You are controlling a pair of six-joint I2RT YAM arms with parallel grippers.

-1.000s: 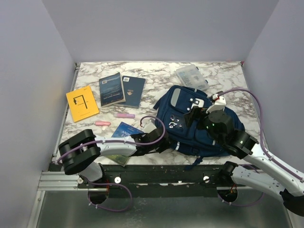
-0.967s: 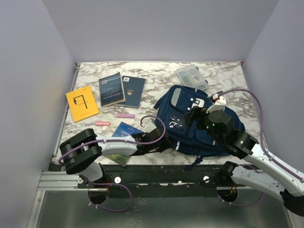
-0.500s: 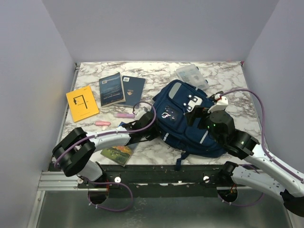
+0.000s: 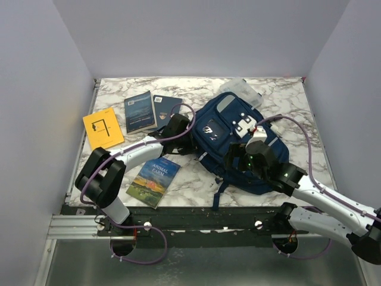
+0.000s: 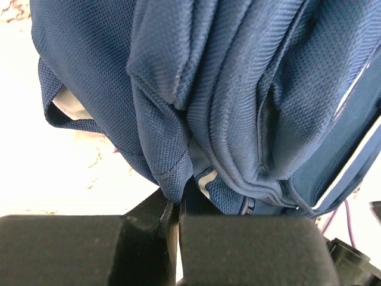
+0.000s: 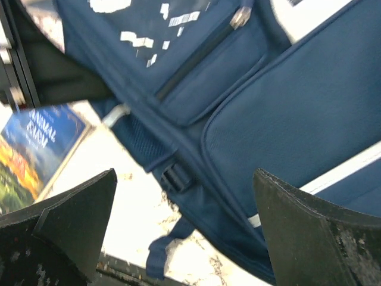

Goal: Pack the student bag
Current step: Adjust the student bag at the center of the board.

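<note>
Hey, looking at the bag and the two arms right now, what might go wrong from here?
The left gripper pinches only a thin fold of the student bag, so a pull may slip it free. The bag's top lies against the clear box; a push that way might shove the box. The left arm lies over part of the dark blue book and may sweep it.

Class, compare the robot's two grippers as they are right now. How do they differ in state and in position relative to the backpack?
1. The left gripper is shut and pinches a fold of the backpack. The right gripper is wide open and holds nothing.
2. The left gripper is at the backpack's left edge. The right gripper is over its front pockets.
Both are black, two-fingered and at the backpack.
</note>
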